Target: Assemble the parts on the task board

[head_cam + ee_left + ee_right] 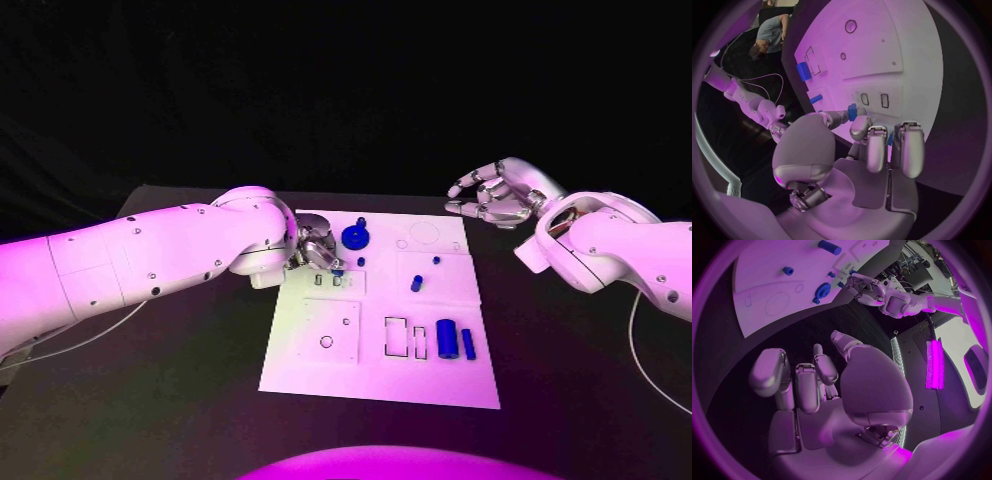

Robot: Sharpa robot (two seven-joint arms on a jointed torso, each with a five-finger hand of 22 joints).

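Note:
The white task board lies in the middle of the table. My left hand hovers over the board's far left part and pinches a small blue part between thumb and fingertip, just above two small slots. A round blue part stands right beside that hand. My right hand hangs above the table off the board's far right corner, fingers loosely bent and apart, holding nothing. A blue cylinder and a blue bar lie at the board's near right.
A small blue peg stands mid-board, with a tiny blue piece a little beyond it. Outlined recesses and a round hole mark the near half. Black table surrounds the board, and a cable trails at the left.

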